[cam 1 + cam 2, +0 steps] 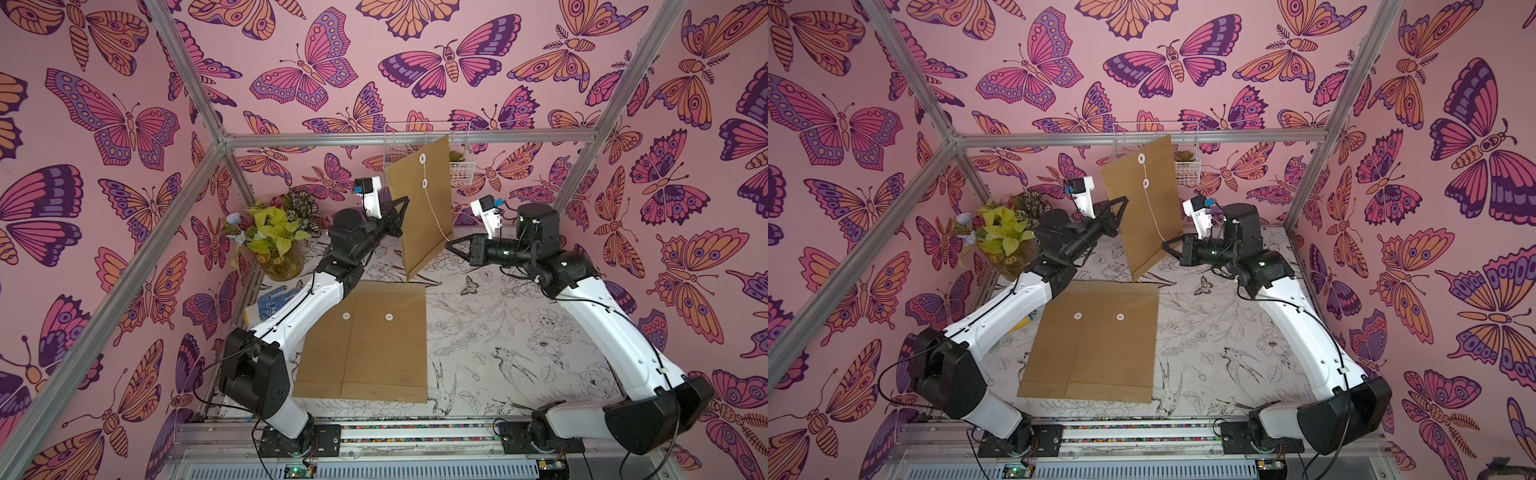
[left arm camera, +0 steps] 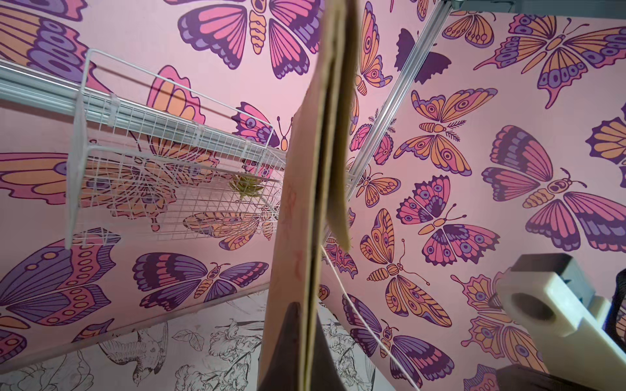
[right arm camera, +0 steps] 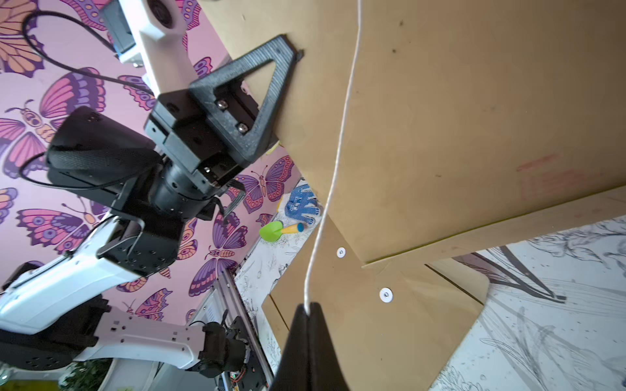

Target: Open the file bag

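A brown paper file bag (image 1: 419, 208) (image 1: 1142, 208) hangs upright above the table, with my left gripper (image 1: 405, 200) (image 2: 310, 325) shut on its side edge (image 2: 305, 237). Two white discs (image 1: 422, 158) sit near the bag's top. A white string (image 1: 434, 208) (image 3: 338, 152) runs from them, slack, down to my right gripper (image 1: 449, 245) (image 3: 307, 306), which is shut on the string's end. The right wrist view shows the held bag (image 3: 457, 118) and the left gripper (image 3: 298, 54) on its edge. A second file bag (image 1: 374, 345) (image 3: 372, 331) lies flat on the table.
A vase of flowers (image 1: 274, 237) stands at the back left, with a blue glove (image 1: 272, 303) beside the left arm. A green and yellow toy (image 3: 279, 230) lies near the glove. A white wire basket (image 1: 428, 149) hangs on the back wall behind the held bag.
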